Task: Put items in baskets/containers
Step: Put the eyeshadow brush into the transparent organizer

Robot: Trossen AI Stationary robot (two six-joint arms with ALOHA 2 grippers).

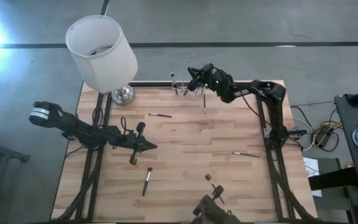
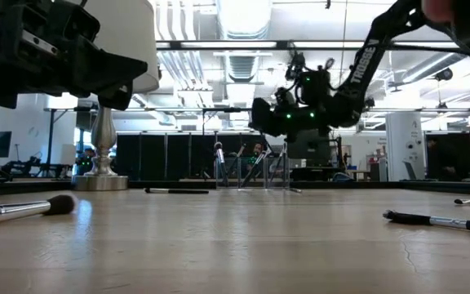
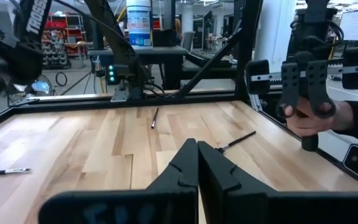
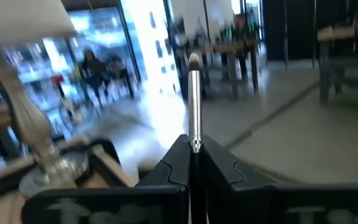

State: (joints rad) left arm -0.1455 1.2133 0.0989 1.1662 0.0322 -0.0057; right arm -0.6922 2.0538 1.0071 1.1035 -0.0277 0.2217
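Note:
A clear holder (image 1: 180, 88) stands at the table's far edge with a few brushes upright in it; it also shows in the low view (image 2: 251, 173). My right gripper (image 1: 194, 76) hovers just above and to the right of it, shut on a thin brush (image 4: 194, 99). My left gripper (image 1: 149, 147) is shut and empty, well above the table's left middle. Loose brushes lie flat on the wood: one (image 1: 160, 115) near the holder, one (image 1: 146, 180) at the near left, one (image 1: 246, 154) at the right, one (image 1: 213, 182) at the near middle. My right gripper pinches the brush between its two fingertips at the lower end of the silver ferrule (image 4: 195, 144). The brush runs on in line with the fingers, bristle tip (image 4: 193, 60) farthest out. It is lifted clear of the table; the handle end is hidden by the fingers.
A lamp with a white shade (image 1: 101, 53) and a silver base (image 1: 123, 94) stands at the far left corner, left of the holder. Another brush (image 1: 137, 142) lies beside my left gripper. A person's hand with a controller (image 3: 309, 115) shows beyond the table's near edge.

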